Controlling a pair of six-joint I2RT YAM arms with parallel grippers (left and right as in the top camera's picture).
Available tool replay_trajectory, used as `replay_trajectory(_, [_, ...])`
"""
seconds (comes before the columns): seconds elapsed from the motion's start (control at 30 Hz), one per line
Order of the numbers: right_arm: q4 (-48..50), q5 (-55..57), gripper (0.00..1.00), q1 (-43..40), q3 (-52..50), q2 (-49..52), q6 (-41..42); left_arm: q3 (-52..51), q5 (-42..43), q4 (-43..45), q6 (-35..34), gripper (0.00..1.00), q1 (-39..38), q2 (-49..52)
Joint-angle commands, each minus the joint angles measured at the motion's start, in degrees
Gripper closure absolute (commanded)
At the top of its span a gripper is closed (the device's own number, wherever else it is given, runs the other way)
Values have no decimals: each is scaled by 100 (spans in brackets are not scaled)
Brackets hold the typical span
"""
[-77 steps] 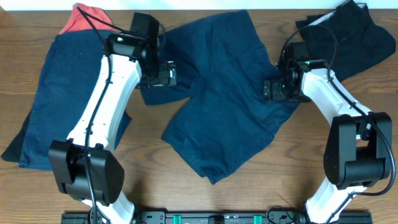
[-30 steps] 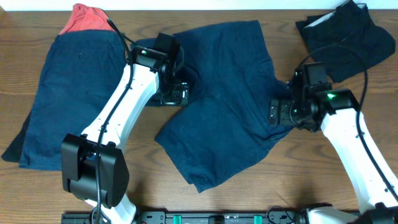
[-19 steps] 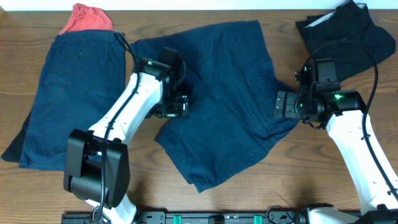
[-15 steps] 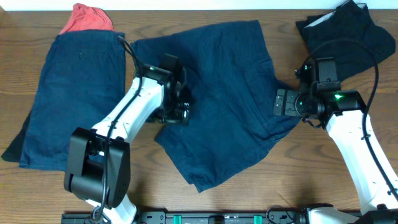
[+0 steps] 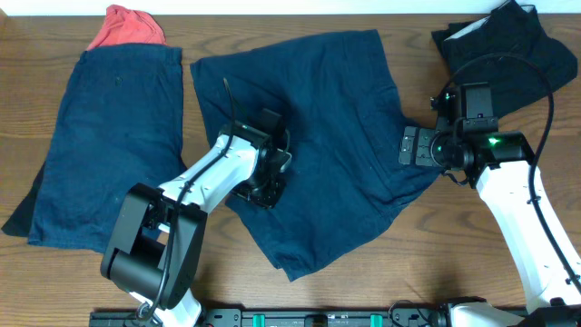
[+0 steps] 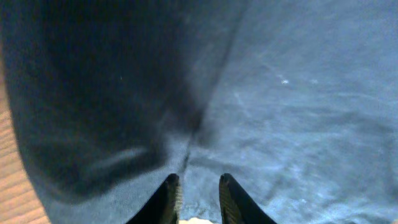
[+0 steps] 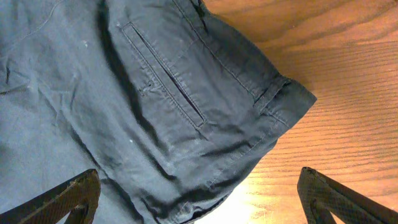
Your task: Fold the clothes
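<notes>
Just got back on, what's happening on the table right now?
Both arms are working the dark navy cotton shorts spread mid-table. The left gripper is down on their left edge, fingers close together; a grip can't be confirmed. The right gripper hangs wide open over the waistband corner. Not folded yet. Another navy pair lies at left, a darker garment far right.

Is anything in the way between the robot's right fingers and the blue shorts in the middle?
No, nothing visible. The right gripper, fingers wide open, sits right above the pocket corner of the dark navy-blue cotton shorts, with only the wooden table beside it.
</notes>
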Motion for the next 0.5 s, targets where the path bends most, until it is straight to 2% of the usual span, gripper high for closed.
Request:
replay_trajectory(0.0, [28,-7,1,-24,11,9,-55,-94,-247,166,72,87,50,31])
replay_trajectory(0.03, [37,-7,1,-24,11,9,-55,-116,-310,275,63,94,50,33])
replay_trajectory(0.3, [28,-2,1,-26,11,9,-57,-726,-1222,1235,-361,94,50,33])
replay_trajectory(0.47, [70,-2,1,-26,11,9,-55,-841,-1325,1530,-350,94,168,33])
